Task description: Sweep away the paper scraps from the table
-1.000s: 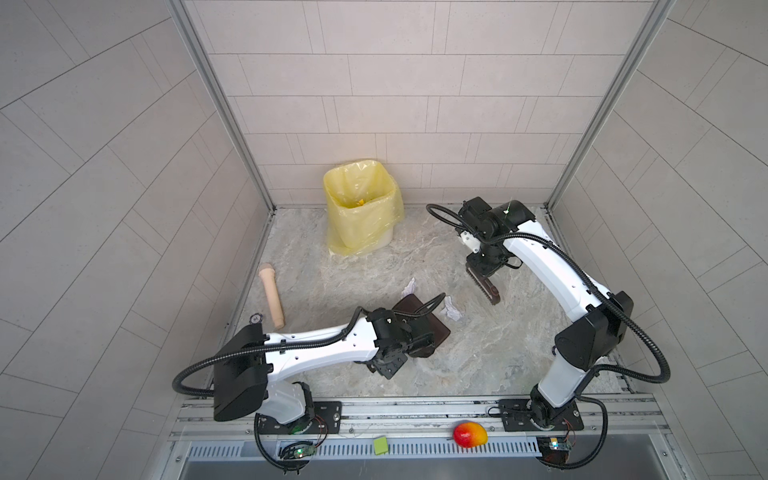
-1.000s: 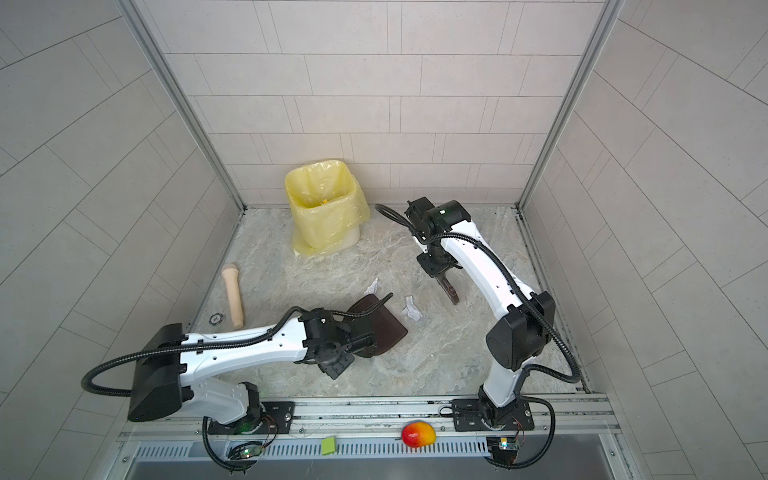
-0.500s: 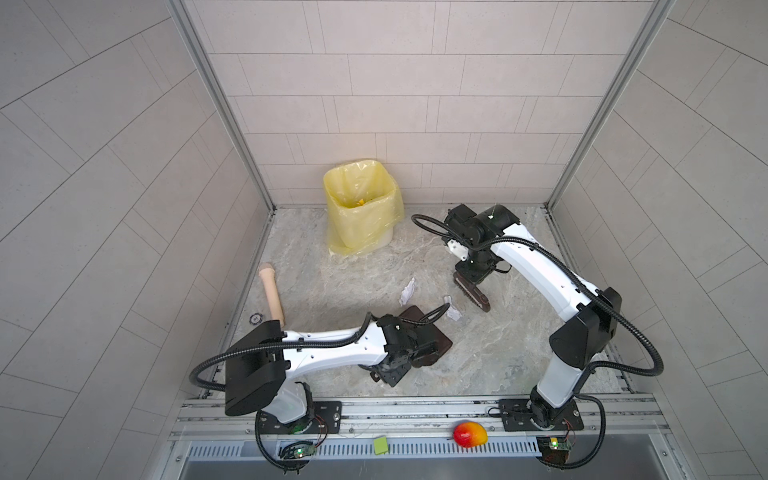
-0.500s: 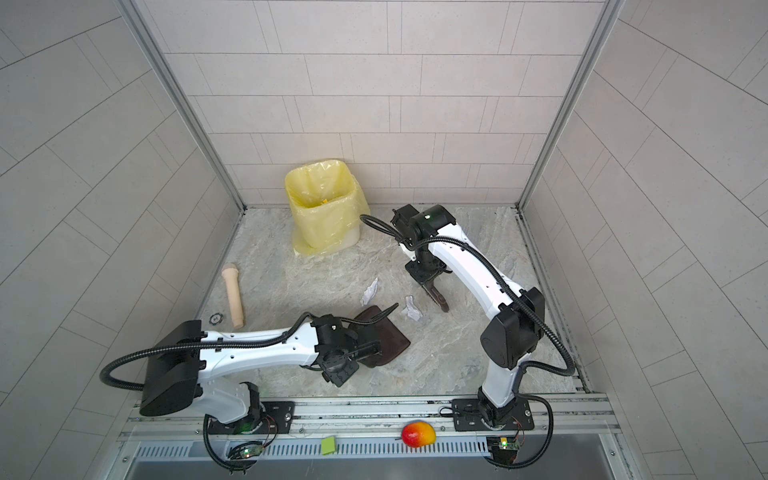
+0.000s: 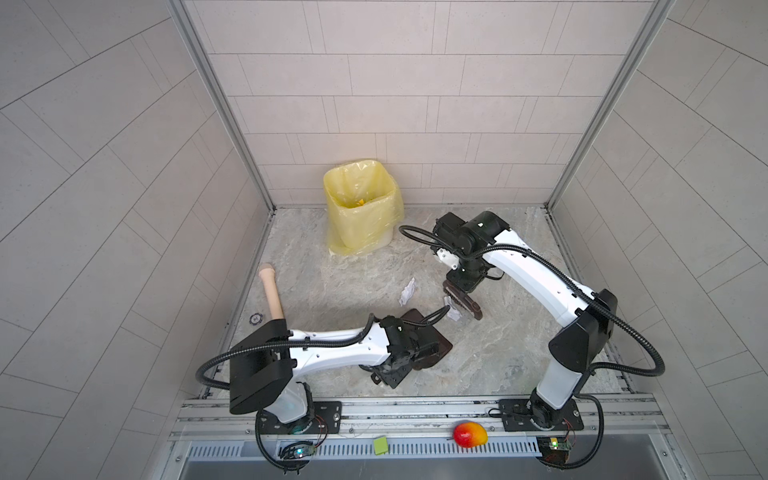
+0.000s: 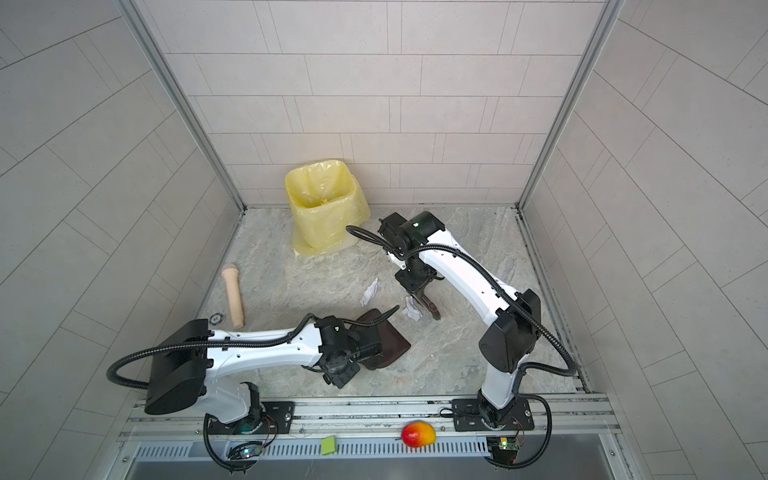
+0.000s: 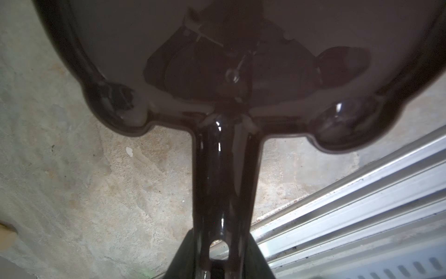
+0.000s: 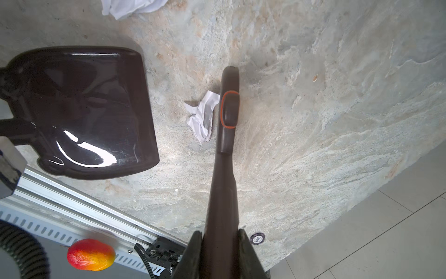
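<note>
Two white crumpled paper scraps lie on the table in both top views. One paper scrap touches the dark brush. My right gripper is shut on the brush handle. The other paper scrap lies farther back, apart from the brush. My left gripper is shut on the handle of the dark brown dustpan, whose open edge faces the brush.
A bin with a yellow bag stands at the back wall. A wooden handle and a poker chip lie at the left edge. A mango and a green note sit on the front rail.
My right arm has brought the brush left and toward the front, down beside a scrap. My left arm has shifted the dustpan slightly right and forward.
</note>
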`<state>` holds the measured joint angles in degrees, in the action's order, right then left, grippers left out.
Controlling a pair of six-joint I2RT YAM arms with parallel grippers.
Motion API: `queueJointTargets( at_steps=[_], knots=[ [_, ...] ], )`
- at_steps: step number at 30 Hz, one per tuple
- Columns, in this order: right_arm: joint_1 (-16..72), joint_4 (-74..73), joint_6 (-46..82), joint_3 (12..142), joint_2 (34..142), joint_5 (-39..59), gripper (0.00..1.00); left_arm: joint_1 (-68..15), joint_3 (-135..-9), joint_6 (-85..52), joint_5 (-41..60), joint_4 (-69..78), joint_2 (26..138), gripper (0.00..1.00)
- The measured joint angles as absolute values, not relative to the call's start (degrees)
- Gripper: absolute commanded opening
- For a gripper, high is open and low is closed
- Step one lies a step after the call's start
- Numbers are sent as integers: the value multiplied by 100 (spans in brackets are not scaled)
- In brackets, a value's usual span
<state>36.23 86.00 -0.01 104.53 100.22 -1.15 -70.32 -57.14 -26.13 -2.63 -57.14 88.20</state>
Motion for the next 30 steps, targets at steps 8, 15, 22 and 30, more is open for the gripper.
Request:
queueJointTargets(
  at_steps=[8, 15, 22, 30],
  knots=[
    [3876, 8711, 139, 10453, 9883, 121, 0, -7032, -5693, -2613, -250, -5658, 8844, 0],
    [3806, 8847, 279, 10477, 9760, -132, 0, -7032, -5686, -2611, -217, -5610, 8847, 0],
    [3492, 9008, 305, 10521, 9749, -655, 0, -7032, -5686, -2604, -156, -5583, 8884, 0],
    [3518, 8917, 307, 10186, 9845, -694, 0, -7032, -5686, -2602, -150, -5575, 8884, 0]
  ],
)
